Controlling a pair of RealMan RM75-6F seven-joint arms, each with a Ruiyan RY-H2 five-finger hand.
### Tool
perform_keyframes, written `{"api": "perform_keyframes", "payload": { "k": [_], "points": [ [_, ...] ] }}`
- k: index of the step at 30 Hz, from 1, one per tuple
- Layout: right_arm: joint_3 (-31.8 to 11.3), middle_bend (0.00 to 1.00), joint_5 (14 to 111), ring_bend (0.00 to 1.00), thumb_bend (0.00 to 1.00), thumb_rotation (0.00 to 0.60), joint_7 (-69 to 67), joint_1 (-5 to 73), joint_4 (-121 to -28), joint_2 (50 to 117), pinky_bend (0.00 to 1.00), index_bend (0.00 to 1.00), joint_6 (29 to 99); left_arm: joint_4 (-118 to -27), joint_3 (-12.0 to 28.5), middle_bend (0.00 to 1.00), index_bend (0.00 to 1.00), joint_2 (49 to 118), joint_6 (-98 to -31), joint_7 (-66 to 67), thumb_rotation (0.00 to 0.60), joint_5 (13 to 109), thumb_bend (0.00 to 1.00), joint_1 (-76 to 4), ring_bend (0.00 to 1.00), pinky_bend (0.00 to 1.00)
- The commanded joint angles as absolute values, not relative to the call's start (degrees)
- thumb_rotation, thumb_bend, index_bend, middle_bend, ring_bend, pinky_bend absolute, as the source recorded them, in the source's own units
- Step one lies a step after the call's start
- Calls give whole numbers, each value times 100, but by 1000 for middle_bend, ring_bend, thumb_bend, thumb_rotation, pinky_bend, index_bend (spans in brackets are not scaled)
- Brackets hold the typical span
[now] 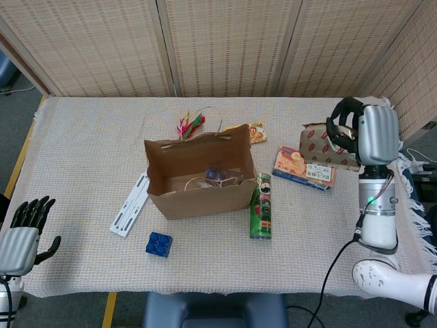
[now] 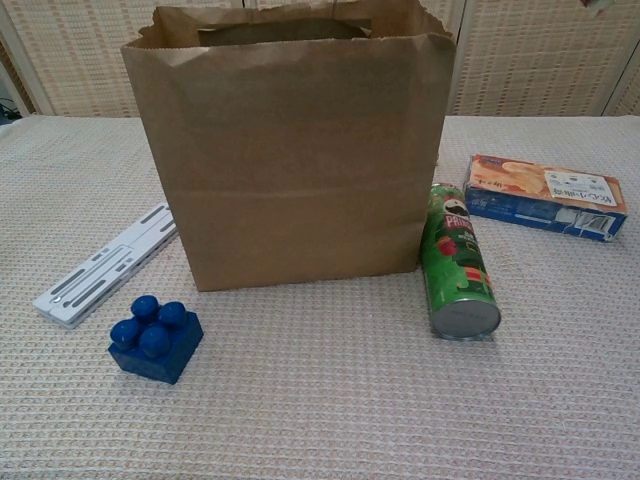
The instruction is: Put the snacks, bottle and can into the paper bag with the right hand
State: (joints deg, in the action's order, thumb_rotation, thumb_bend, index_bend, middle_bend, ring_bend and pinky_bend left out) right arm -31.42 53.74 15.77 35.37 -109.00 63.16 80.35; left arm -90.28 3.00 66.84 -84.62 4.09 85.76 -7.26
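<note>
My right hand (image 1: 365, 133) is raised high at the right of the table and grips a silver snack pouch with red marks (image 1: 321, 141). The open brown paper bag (image 1: 198, 176) (image 2: 290, 150) stands mid-table with some items inside. A green chip can (image 1: 261, 206) (image 2: 458, 262) lies on its side just right of the bag. A blue and orange snack box (image 1: 304, 168) (image 2: 545, 192) lies flat further right. A small orange snack packet (image 1: 255, 131) sits behind the bag. My left hand (image 1: 24, 236) hangs open off the table's left front corner.
A blue toy brick (image 1: 158, 244) (image 2: 155, 337) and a white plastic strip (image 1: 130, 205) (image 2: 103, 266) lie left of the bag. A red and green feathery item (image 1: 190, 125) lies behind it. Woven screens (image 1: 218, 41) close the back; the table's fringed edge (image 1: 396, 147) is at right.
</note>
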Motion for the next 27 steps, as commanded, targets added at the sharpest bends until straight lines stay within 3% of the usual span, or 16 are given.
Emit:
{"api": "perform_keyframes", "payload": {
  "k": [1,9,16,22,24,27],
  "points": [
    [-3521,733,5178,817,431,600,2043,3971,-11140,6367,1000,929,8256,-9028,299,0,11,6682,-8459,402,600,8576,375,-727,0,0],
    [-3744,732,4747,817,431,600,3077,5200,-10884,7224,1000,929,8361,-9022,300,0,14,6673,-8450,375,600,8580,376,-733,0,0],
    [-3351,733,4759,817,431,600,3605,6001,-10220,8304,1000,929,8401,-9007,299,0,15,6655,-8420,310,600,8575,376,-744,0,0],
    [-2952,733,4870,809,430,600,3807,6225,-9776,8880,999,909,8333,-8986,285,0,18,6628,-8398,219,600,8605,377,-757,0,0],
    [-2873,731,4789,771,430,600,3864,6219,-9760,8961,966,855,8271,-8983,283,0,19,6625,-8394,204,600,8608,377,-758,0,0],
    [-2837,539,4371,485,340,600,4031,6165,-9975,8908,672,507,8036,-8982,281,0,20,6623,-8395,204,600,8611,376,-758,0,0]
  ]
}}
